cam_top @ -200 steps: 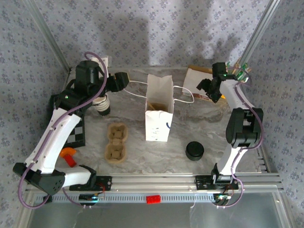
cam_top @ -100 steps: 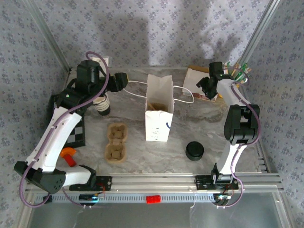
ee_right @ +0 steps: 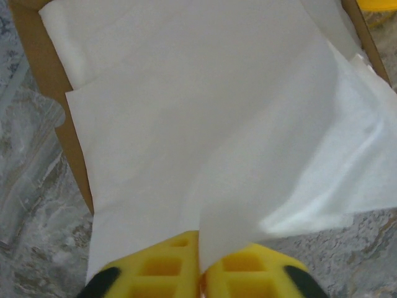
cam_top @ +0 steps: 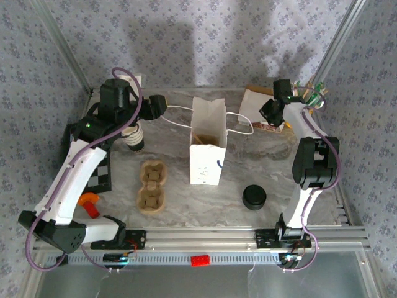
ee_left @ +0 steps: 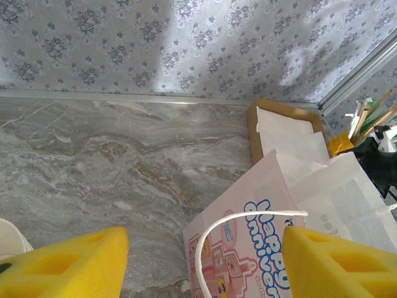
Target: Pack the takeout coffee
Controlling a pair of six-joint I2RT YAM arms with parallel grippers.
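Top external view is showing one paper cup (cam_top: 134,138), cream above and dark below, sitting at about 9 o'clock on the marbled table (cam_top: 273,161), tucked just beside the left arm's dark joint. It is looking upright, though the arm is crowding it too closely to be sure. One flat round black lid (cam_top: 254,197) is lying at 5 o'clock, well apart from everything, with bare stone all round it. One white paper bag (cam_top: 206,158) with thin cord handles is standing open at the centre. One brown moulded-pulp carrier (cam_top: 152,186) with two wells is lying at 8 o'clock, near the bag. One shallow cardboard tray (cam_top: 260,90) is resting at 1 o'clock by the back edge.

Left wrist view is showing the left gripper (ee_left: 205,248) with its two yellow foam fingers standing wide apart, gripping nothing, with a cord handle showing beyond them. Right wrist view is showing the right gripper (ee_right: 200,261) over the tray, its pads (ee_right: 161,267) pressing together and nipping a fold of the top paper sheet (ee_right: 279,155)
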